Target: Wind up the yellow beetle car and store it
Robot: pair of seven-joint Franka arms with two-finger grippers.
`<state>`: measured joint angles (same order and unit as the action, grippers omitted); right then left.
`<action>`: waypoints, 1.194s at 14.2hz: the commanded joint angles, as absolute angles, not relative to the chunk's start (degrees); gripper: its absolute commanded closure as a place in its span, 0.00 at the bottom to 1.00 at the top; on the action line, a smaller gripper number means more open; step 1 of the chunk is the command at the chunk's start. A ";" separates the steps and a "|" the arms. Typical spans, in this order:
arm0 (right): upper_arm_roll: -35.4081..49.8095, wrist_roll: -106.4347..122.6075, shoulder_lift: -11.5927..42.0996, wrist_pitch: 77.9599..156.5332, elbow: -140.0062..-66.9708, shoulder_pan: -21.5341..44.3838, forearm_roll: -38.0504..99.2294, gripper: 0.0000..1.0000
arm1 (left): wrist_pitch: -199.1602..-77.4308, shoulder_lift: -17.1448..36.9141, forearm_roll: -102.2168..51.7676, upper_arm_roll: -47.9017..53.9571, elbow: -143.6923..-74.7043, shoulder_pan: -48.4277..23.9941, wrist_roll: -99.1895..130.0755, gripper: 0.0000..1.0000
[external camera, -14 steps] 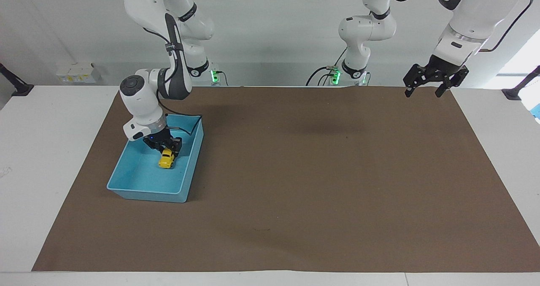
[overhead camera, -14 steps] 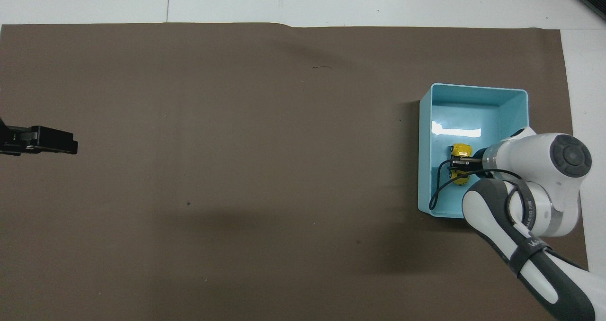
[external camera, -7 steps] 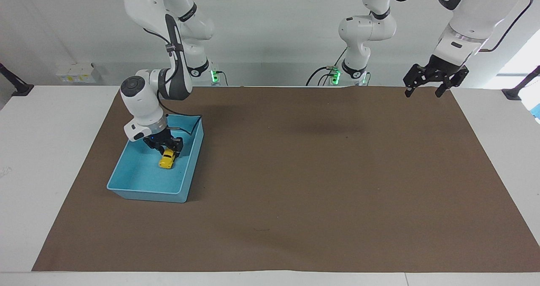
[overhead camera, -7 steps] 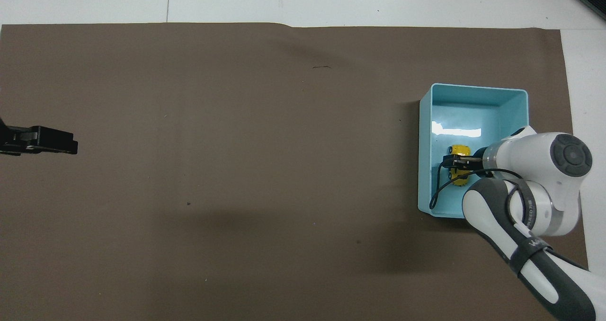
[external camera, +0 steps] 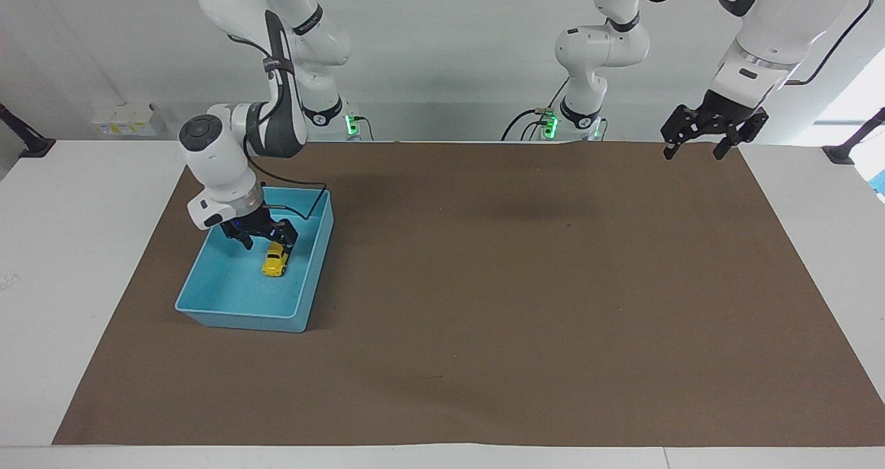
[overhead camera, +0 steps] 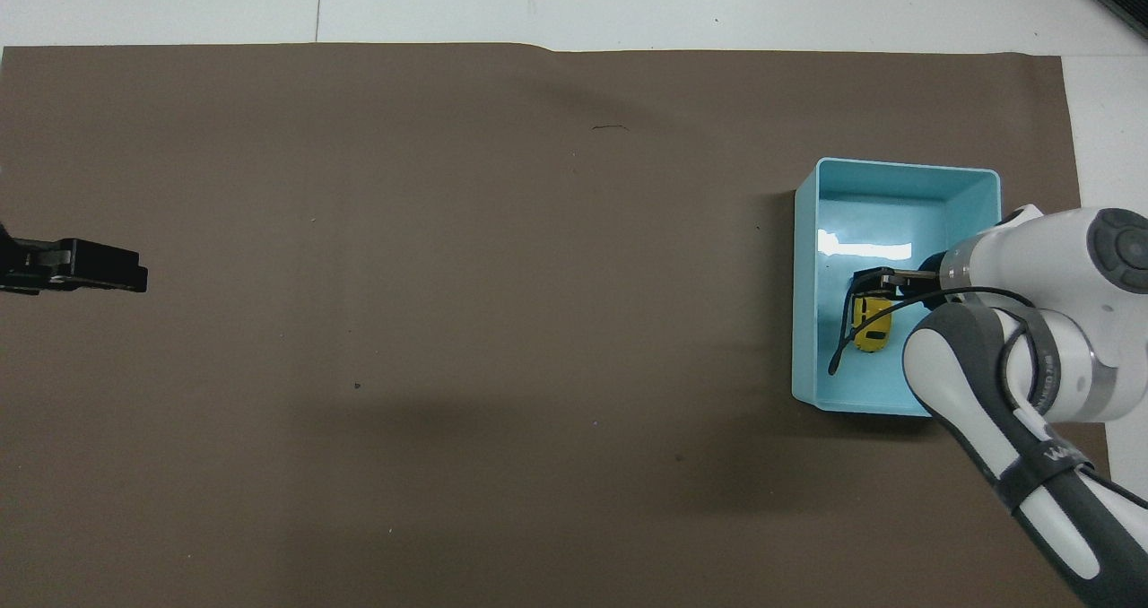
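Observation:
The yellow beetle car (external camera: 275, 260) lies on the floor of the blue bin (external camera: 238, 315), free of any grip. My right gripper (external camera: 268, 242) hangs open just above it, its fingertips spread to either side of the car's end farther from the robots. In the overhead view the car (overhead camera: 872, 324) shows in the bin (overhead camera: 906, 172), partly crossed by a black cable, with one of the right gripper's fingers (overhead camera: 874, 274) over it. My left gripper (external camera: 693, 152) waits open in the air over the middle of the mat's side at the left arm's end, and only its tip (overhead camera: 99, 267) shows from overhead.
A brown mat (external camera: 525, 282) covers most of the white table (external camera: 69, 247). The bin stands on the mat toward the right arm's end. The right arm's forearm (overhead camera: 1004, 393) overhangs the bin's edge nearer the robots.
My right gripper has opened and let go of the car, then risen and drawn a little toward the right arm's end. The car stays in the bin. The left arm has not moved.

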<state>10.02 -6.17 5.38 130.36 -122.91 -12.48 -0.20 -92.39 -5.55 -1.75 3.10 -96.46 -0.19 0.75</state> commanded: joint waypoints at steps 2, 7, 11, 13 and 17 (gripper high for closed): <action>10.63 -6.14 -0.16 124.82 -122.34 -12.74 1.14 0.00 | -91.58 -6.33 -2.11 3.08 -96.77 0.09 1.05 0.00; 11.07 -10.36 -2.29 113.86 -116.05 -12.57 1.14 0.00 | -91.58 -6.33 -2.11 3.08 -96.77 0.09 1.05 0.00; 11.25 -10.29 -3.33 104.78 -108.47 -11.78 1.14 0.00 | -91.58 -6.33 -2.11 3.08 -96.77 0.09 1.05 0.00; 11.25 -10.28 -2.90 99.61 -104.00 -11.78 1.23 0.00 | -91.58 -6.33 -2.11 3.08 -96.77 0.09 1.05 0.00; 11.25 -10.11 -2.73 95.37 -99.68 -11.86 1.14 0.00 | -91.58 -6.33 -2.11 3.08 -96.77 0.09 1.05 0.00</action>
<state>10.89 -9.94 -3.41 97.98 -102.43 -11.40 -0.15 -92.39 -5.55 -1.75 3.10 -96.46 -0.19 0.75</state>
